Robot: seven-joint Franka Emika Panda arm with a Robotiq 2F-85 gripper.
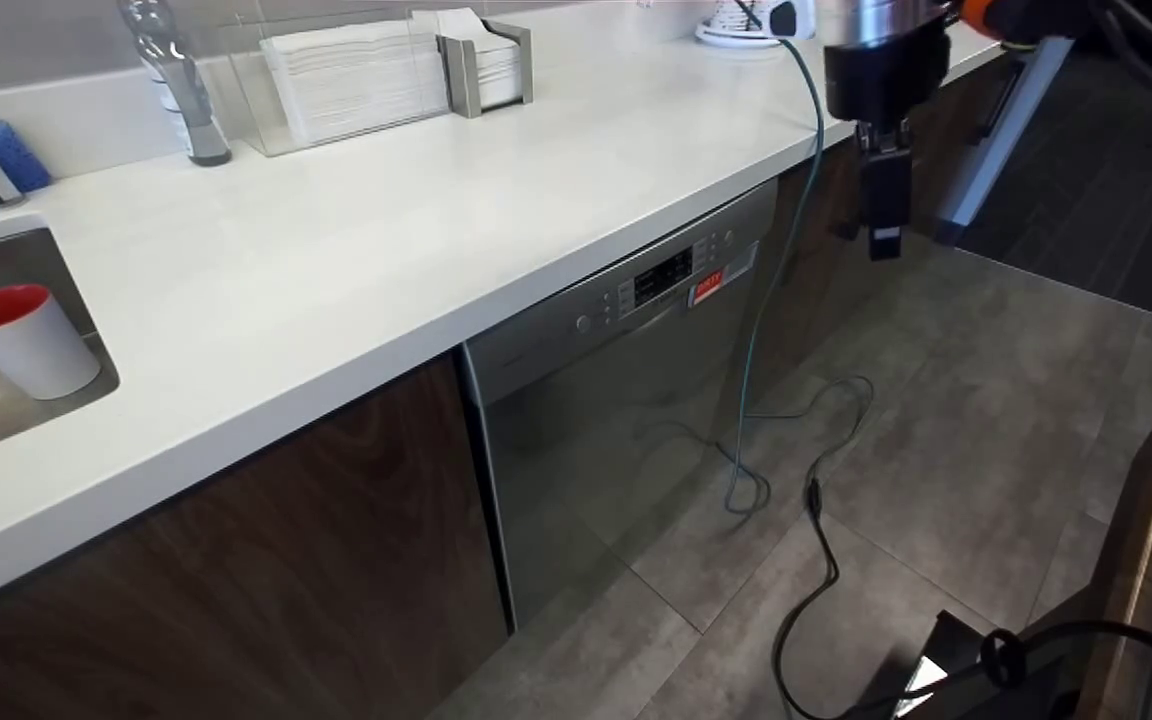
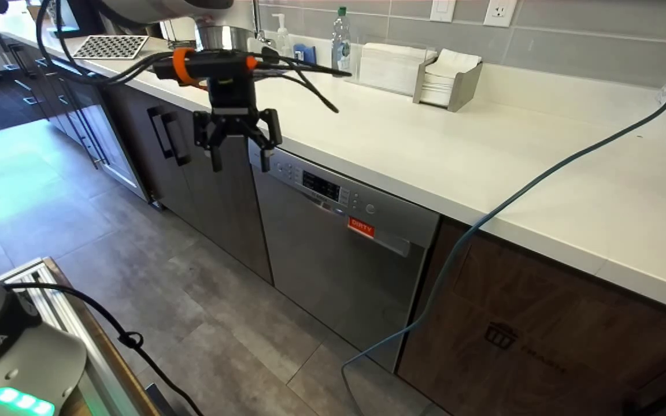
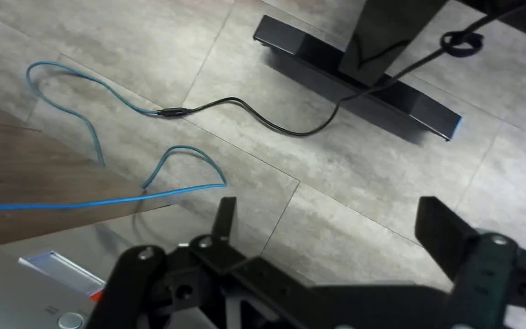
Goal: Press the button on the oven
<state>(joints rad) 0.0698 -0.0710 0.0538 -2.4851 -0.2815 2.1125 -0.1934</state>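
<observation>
The dishwasher [image 2: 336,268] faces outward — long control strip [image 2: 343,195] parallel to the countertop [image 2: 454,153].

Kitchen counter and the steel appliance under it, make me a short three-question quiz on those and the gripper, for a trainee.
1. True or false: the gripper is open and holding nothing.
2. Fill in: the red label on the steel appliance reads ____.
3. Which of these is in the sink: a) bottle, b) cup, c) napkins?

Key: 1. true; 2. DIRTY; 3. b
</observation>
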